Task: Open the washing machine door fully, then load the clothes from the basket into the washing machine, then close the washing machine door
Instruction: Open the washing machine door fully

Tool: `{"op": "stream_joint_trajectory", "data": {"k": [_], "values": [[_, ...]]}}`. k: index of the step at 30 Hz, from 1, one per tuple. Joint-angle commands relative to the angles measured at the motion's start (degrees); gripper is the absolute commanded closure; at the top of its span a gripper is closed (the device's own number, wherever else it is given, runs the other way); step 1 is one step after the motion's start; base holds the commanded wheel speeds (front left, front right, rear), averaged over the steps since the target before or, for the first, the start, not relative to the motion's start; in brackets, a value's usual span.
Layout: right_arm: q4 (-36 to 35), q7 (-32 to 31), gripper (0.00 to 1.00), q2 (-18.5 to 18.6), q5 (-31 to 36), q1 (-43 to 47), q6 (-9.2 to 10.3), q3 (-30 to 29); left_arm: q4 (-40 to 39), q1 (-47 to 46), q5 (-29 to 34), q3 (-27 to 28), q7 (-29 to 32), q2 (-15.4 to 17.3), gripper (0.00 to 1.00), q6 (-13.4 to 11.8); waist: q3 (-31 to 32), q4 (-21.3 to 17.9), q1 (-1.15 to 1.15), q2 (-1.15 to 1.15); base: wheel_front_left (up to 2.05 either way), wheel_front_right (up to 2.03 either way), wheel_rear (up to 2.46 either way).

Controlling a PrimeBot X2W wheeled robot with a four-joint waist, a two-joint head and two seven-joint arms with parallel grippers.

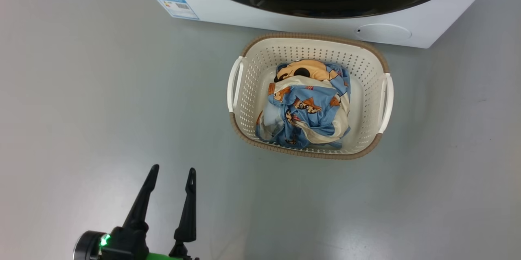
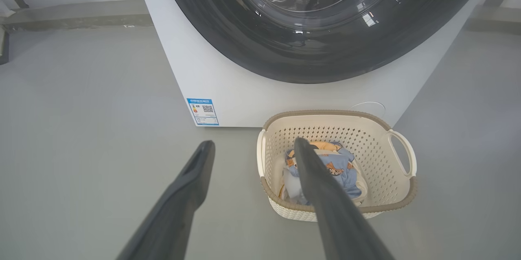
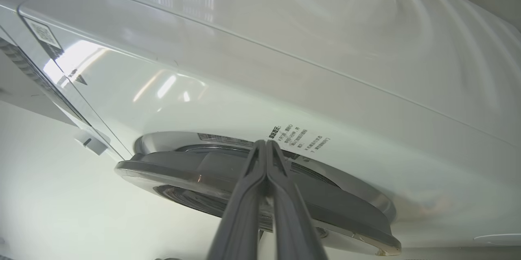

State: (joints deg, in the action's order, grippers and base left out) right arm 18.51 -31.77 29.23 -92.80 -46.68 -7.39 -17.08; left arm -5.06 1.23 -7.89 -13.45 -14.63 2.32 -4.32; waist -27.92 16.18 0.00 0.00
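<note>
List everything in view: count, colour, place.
washing machine: 1, white, behind the basket
door: 1, glossy black, on the machine's front; looks slightly ajar in right wrist view
label: 1, blue, machine's lower left corner
basket: 1, cream, brown rim, on floor before the machine
clothes: one pile, light blue, orange and cream, inside basket
floor: grey
left gripper: 1, dark, open, above floor left of basket
right gripper: 1, dark, shut, tips at the door's edge
</note>
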Motion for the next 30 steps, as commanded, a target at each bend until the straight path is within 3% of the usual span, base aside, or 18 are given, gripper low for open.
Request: {"op": "stream_joint_trajectory", "data": {"k": [1, 30], "values": [[-1.72, -0.49, 1.0, 1.42, 0.73, -0.77, -0.1, 0.7, -1.61, 0.6, -0.19, 1.63, -0.37, 0.55, 0.0, -0.56, -0.55, 0.53, 0.0, 0.0, 0.0, 0.0, 0.0], [-4.44, -7.81, 1.0, 2.76, 2.65, -12.48, -0.1, 6.47, -4.6, 2.06, -2.53, -2.12, -0.37, 0.55, 0.0, -4.49, -7.92, 4.74, 0.0, 0.0, 0.0, 0.0, 0.0]]}}
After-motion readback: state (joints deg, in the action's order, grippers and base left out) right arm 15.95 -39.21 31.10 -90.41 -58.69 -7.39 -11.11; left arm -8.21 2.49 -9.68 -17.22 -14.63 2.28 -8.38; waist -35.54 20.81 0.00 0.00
